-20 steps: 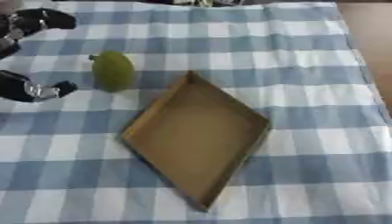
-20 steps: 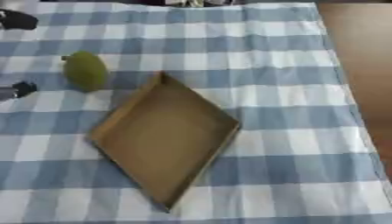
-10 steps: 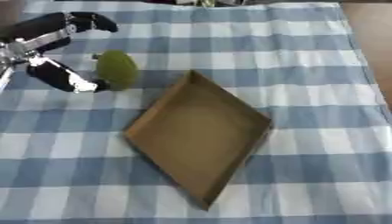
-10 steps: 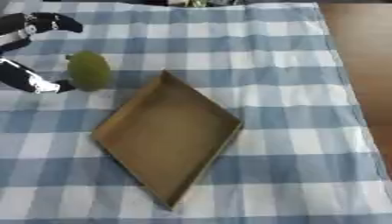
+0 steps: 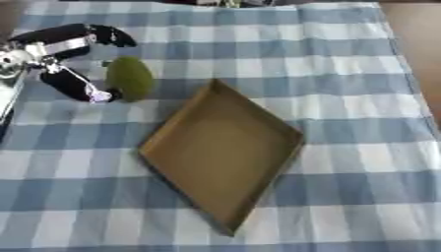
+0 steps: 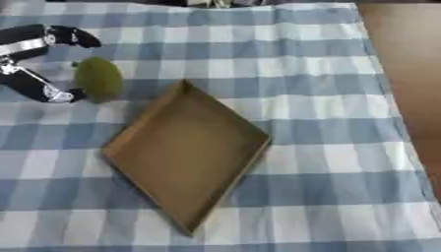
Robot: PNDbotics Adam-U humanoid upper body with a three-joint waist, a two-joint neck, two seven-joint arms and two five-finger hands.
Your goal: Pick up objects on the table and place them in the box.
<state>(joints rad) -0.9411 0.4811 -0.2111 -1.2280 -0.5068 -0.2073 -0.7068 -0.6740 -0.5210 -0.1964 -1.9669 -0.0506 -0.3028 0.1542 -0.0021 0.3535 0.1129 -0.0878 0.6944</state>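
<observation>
Left hand (image 5: 65, 61) upper left, fingers spread either side of green fruit (image 5: 130, 78), not closed. Fruit on table beside empty box (image 5: 226, 152). Looks light, smooth, roll-prone: grip across middle.

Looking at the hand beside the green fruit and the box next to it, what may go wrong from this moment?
The left hand is open around the green fruit, not yet closed on it; the rounded fruit might roll away if a finger nudges it. The box lies close by with a side toward the fruit, so a low carry might catch its rim and push it across the checked cloth.
</observation>
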